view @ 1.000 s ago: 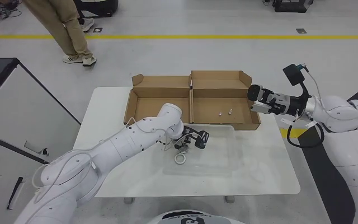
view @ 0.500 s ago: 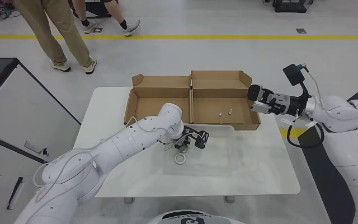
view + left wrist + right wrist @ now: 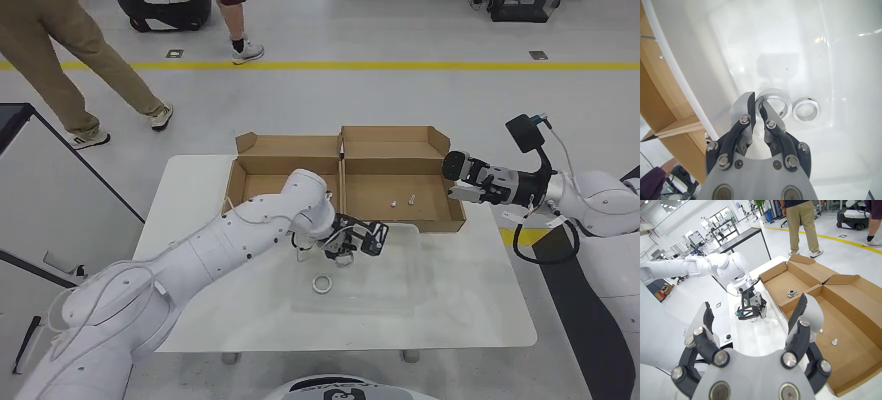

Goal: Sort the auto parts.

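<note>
My left gripper (image 3: 757,103) is shut on the wall of a silver metal ring (image 3: 772,92), one finger outside and one inside it. It holds the ring above the clear plastic tray (image 3: 400,290), close to the tray's edge by the cardboard boxes. From above, this gripper (image 3: 350,248) hangs over the tray's far left part. A second, smaller ring (image 3: 807,101) lies on the tray floor (image 3: 321,284). My right gripper (image 3: 755,299) is open with nothing between its fingers, and it sits off the right box's outer end (image 3: 452,178).
Two open cardboard boxes stand side by side behind the tray. The left box (image 3: 285,185) holds a flanged metal hub (image 3: 791,293). The right box (image 3: 425,195) holds two small bolts (image 3: 400,200). White tabletop (image 3: 480,300) lies bare right of the tray.
My left gripper has risen from the tray floor with a ring and shifted toward the boxes, leaving the other ring behind. The right arm has stayed still.
</note>
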Robot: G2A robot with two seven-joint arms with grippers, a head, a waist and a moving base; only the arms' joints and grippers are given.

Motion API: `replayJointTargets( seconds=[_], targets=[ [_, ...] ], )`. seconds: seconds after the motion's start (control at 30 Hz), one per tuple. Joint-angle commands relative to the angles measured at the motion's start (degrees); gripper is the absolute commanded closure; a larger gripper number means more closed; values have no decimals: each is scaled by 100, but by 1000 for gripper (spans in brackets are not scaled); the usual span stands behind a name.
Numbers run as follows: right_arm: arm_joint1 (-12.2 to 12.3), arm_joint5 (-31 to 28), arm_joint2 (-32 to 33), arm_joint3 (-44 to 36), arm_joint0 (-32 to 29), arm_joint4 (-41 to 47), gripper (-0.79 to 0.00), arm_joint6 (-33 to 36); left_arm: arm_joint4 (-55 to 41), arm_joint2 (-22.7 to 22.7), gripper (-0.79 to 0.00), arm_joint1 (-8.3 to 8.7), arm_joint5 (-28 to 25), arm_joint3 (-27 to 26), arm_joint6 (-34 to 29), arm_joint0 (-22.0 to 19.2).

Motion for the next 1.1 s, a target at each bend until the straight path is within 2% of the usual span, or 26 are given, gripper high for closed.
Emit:
replayJointTargets(
  seconds=[0.0, 0.27, 0.53, 0.8, 1.07],
  targets=[
    [0, 0, 0, 0, 0, 0, -785, 0, -140, -66, 0, 96, 0, -245, -56, -14],
    [0, 0, 0, 0, 0, 0, -785, 0, -585, -422, 0, 575, 48, -1203, -154, -76],
    [0, 0, 0, 0, 0, 0, -785, 0, -1230, -1196, 0, 1069, 24, -1969, -125, -26],
    [0, 0, 0, 0, 0, 0, -785, 0, -1441, -2031, 0, 1448, 0, -2138, 538, 144],
    [0, 0, 0, 0, 0, 0, -785, 0, -1265, -2552, 0, 1748, 0, -1783, 1540, 130]
  ],
)
